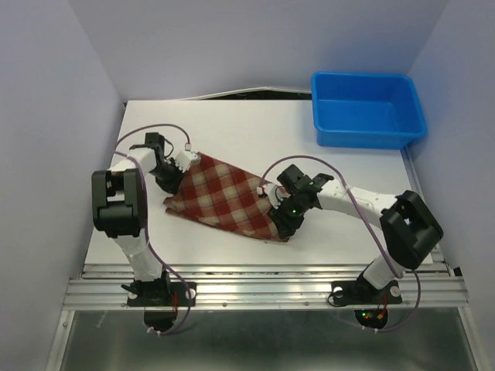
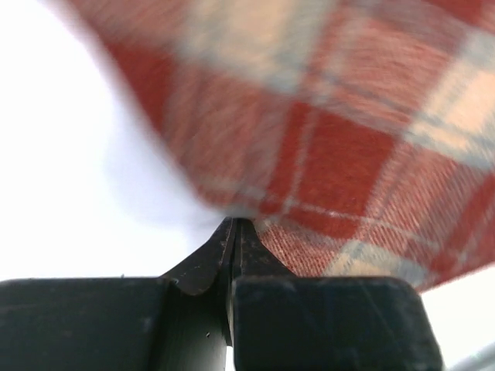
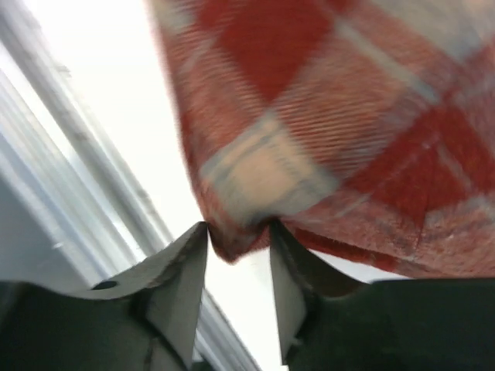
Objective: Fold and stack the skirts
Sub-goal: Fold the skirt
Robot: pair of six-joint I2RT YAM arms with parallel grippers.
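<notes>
From above, you see one plaid skirt (image 1: 228, 197) lying slantwise in the middle of the white worktop (image 1: 232, 124), well apart from the blue bin (image 1: 367, 108) at the far right corner. The left pincer (image 1: 182, 164) is at the skirt's near left corner and the right pincer (image 1: 278, 220) at its near right corner. At the left wrist, the pincer's jaws are pressed together on the cloth's edge, so the skirt is clamped there. At the right wrist, the jaws stand partly apart with a bunched corner between them, touching both. You cannot tell whether that corner is truly gripped. By the look of it, you are early in the job: with the two near corners taken up, a fold seems to have just been laid down. No stack shows, and only this one skirt is in view.
</notes>
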